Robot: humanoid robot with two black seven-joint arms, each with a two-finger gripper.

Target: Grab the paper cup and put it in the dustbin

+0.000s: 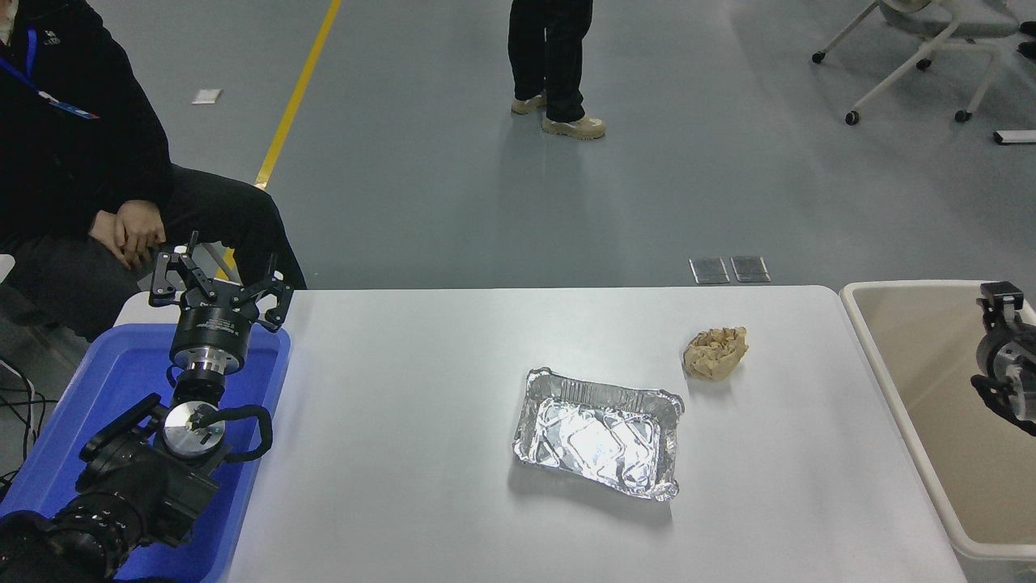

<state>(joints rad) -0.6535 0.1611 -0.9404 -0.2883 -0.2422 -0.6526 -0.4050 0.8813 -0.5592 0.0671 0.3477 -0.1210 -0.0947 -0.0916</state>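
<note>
Cup is nowhere in view, not on the desk (pixel 421 421), so it is probably inside the dustbin (pixel 898 405) already. Right claw (pixel 1004 301) hangs over it, grip unclear. Left claw (pixel 217 283) spread, parked.

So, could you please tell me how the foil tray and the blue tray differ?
The foil tray is silver, crinkled and small; the blue tray is smooth plastic and larger. The foil tray sits mid-table with nothing in it; the blue tray sits at the left edge under the left gripper. Both are rectangular.
</note>
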